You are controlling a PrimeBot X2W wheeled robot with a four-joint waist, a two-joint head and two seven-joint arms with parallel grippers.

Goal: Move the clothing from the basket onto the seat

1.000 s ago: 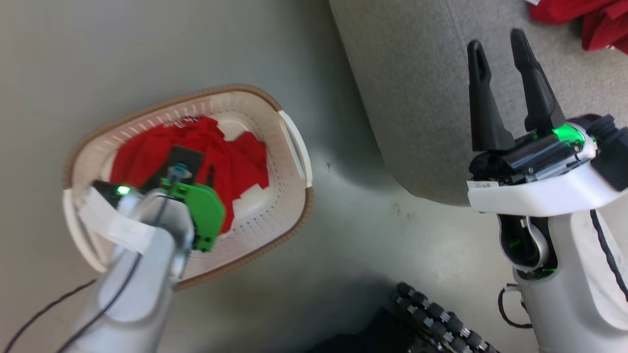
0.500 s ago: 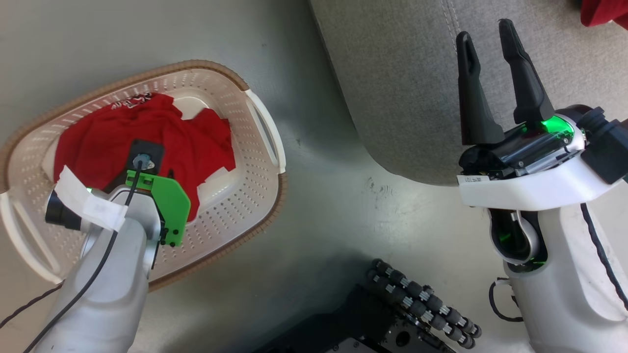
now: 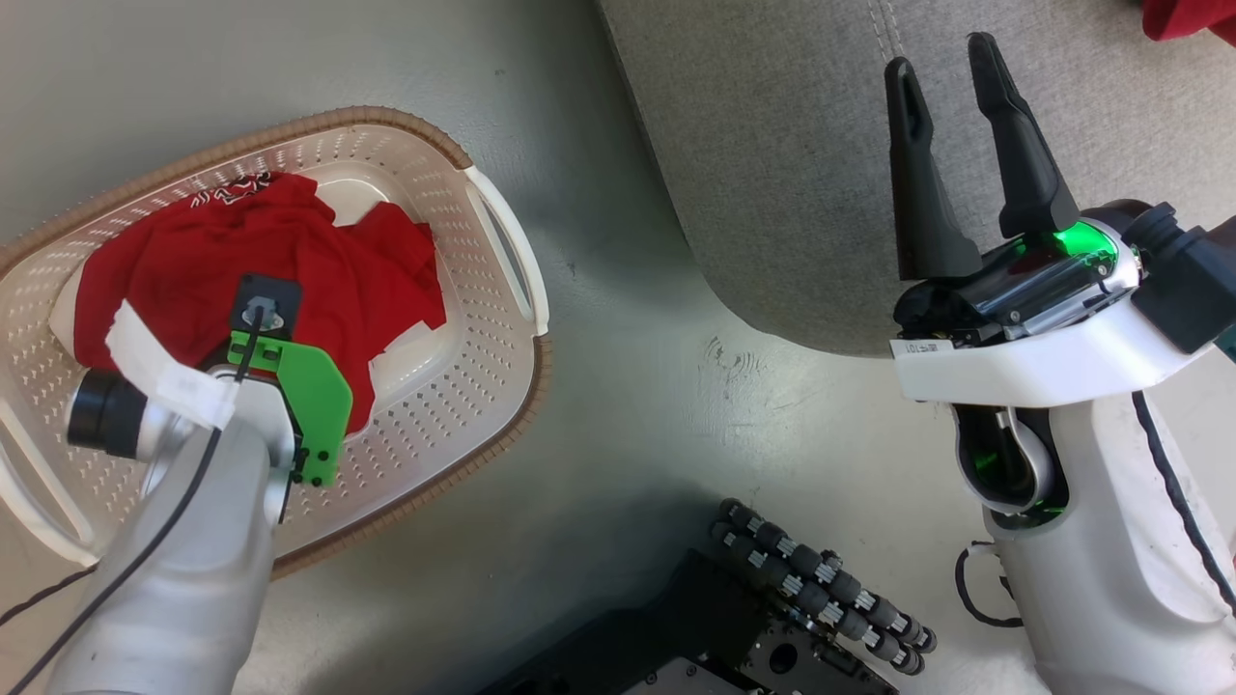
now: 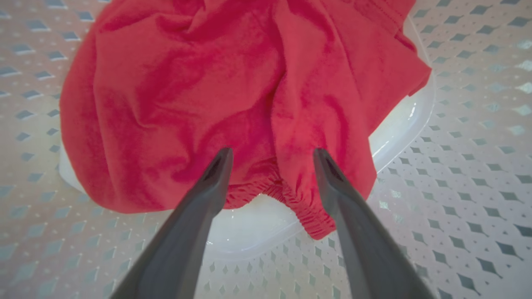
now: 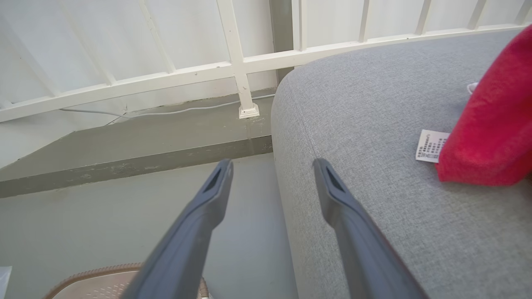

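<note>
On the grey floor (image 3: 628, 405) by a grey woven seat (image 3: 772, 145), a cream perforated basket (image 3: 463, 386) holds red clothing (image 3: 328, 251). The left gripper (image 4: 272, 155) points down over it and the right gripper (image 3: 939, 53) is at the seat's edge, both agape and empty.

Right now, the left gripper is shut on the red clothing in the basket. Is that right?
No. The left gripper is open: the left wrist view shows its fingers spread apart over the red clothing in the basket, gripping nothing.

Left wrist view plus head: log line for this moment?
left gripper: jaws open over clothing in basket | right gripper: jaws open, empty, at seat edge
</note>
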